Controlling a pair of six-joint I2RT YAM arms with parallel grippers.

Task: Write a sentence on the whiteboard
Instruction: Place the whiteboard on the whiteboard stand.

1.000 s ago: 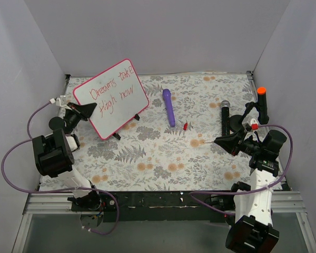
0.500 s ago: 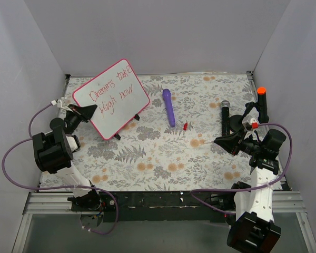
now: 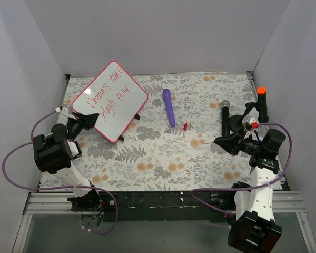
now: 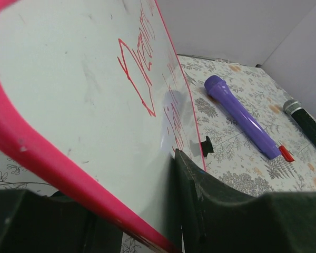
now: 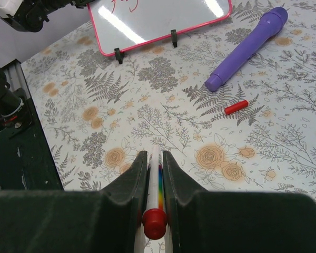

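- Nearest me, my right gripper [image 5: 154, 156] was clamped shut on the marker [image 5: 156, 182], well apart from the board.
- Farther left, my left gripper [image 3: 87, 120] straddled the pink edge of the whiteboard [image 3: 109, 101]; I couldn't tell whether it pinched or sat loose.
- I judged the writing finished: draw those fingers straight back, so the black feet [image 5: 117, 52] don't skid.
- Only the top view showed the sentence [image 3: 106, 95] whole; only the left wrist showed the board's edge between its fingers.

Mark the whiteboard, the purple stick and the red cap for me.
whiteboard [image 3: 121, 117]: top view, bare white lower area.
purple stick [image 3: 169, 108]: top view, mid-body.
red cap [image 3: 185, 126]: top view, its middle.
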